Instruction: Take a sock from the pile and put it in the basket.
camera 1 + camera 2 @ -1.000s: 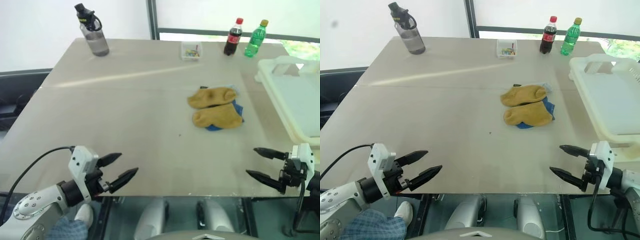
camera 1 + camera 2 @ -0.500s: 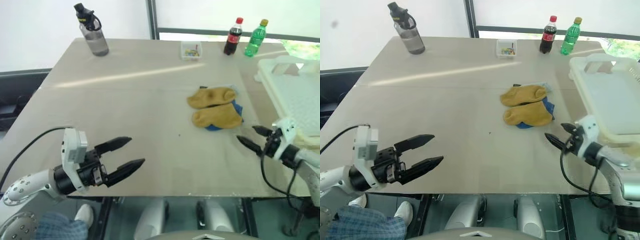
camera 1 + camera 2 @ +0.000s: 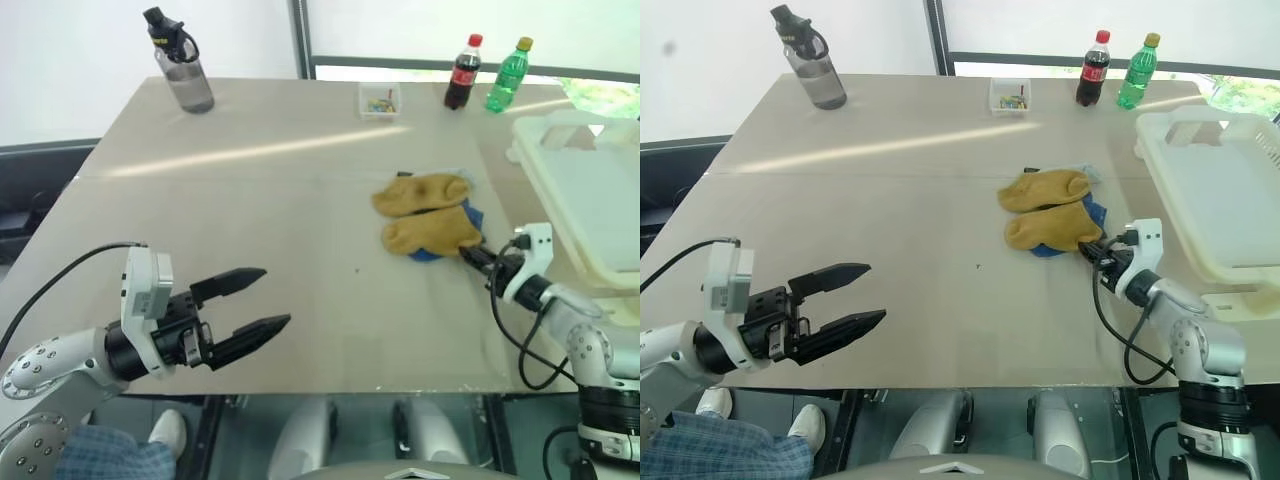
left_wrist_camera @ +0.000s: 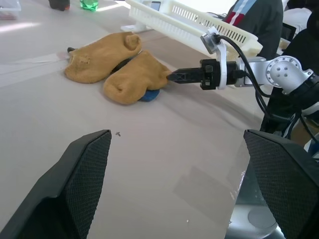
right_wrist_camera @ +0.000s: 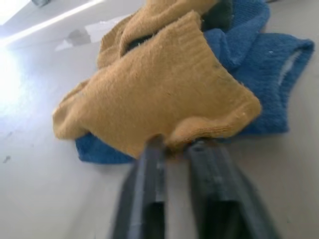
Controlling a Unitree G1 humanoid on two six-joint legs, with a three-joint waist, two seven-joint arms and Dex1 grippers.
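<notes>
Socks in the pile [image 3: 430,215] lie straight ahead of the right gripper [image 3: 470,255] — fingers pinched together at the yellow sock's [image 5: 164,89] cuff edge — basket [image 3: 590,190] just rightward

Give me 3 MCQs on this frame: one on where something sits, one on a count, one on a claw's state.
1. The pile lies:
A. beside the grey water bottle
B. on the table, left of the basket
C. inside the basket

2. Mustard-yellow socks in sight:
A. one
B. two
C. four

3. The right claw is:
A. closed, at the edge of the near yellow sock
B. wide open over the basket
C. gripping the cola bottle

Key: 1 B, the heap rests on bare tabletop with the basket to its right. 2 B, two yellow socks lie over a blue sock. 3 A, the right wrist view shows its fingers together at the sock's cuff.
</notes>
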